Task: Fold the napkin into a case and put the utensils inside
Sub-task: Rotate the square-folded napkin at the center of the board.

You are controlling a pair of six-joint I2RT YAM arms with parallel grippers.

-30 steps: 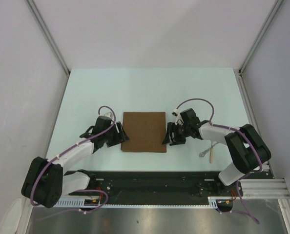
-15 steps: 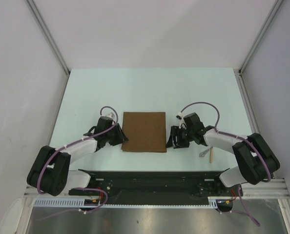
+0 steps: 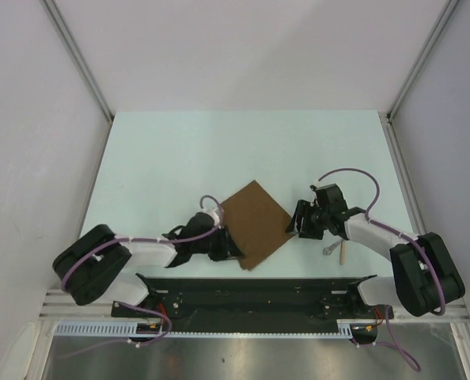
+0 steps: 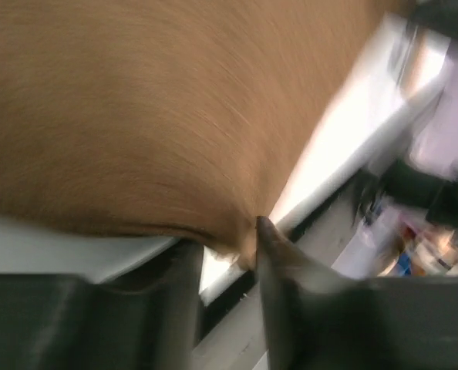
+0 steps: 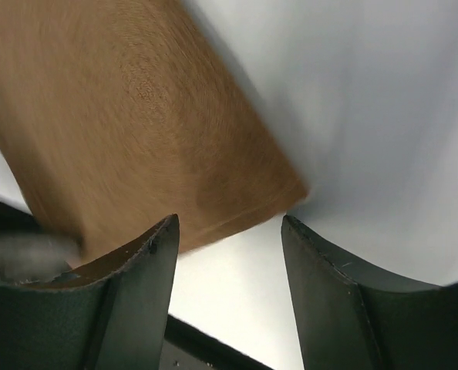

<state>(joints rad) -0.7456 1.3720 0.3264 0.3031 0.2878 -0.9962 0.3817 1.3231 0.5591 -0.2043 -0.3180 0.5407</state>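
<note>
The dark-brown napkin (image 3: 255, 226) lies turned like a diamond near the table's front edge. My left gripper (image 3: 224, 246) is at its lower left edge. In the left wrist view the napkin (image 4: 152, 108) fills the upper left of the frame, and one corner sits pinched against the fingertips (image 4: 264, 228), lifted off the table. My right gripper (image 3: 298, 226) is open, just off the napkin's right corner. That corner (image 5: 287, 189) lies ahead of the gap between its spread fingers (image 5: 156, 247). The utensils (image 3: 335, 250), one with a pale tan handle, lie right of the right gripper.
The black base rail (image 3: 251, 289) runs along the table's near edge, close under the napkin's lowest corner. White walls with metal posts (image 3: 81, 63) enclose the pale table (image 3: 219, 142) on three sides.
The napkin has swung from square to diamond and shifted toward the front. My left gripper moved right and forward with it. My right gripper shifted slightly right.
</note>
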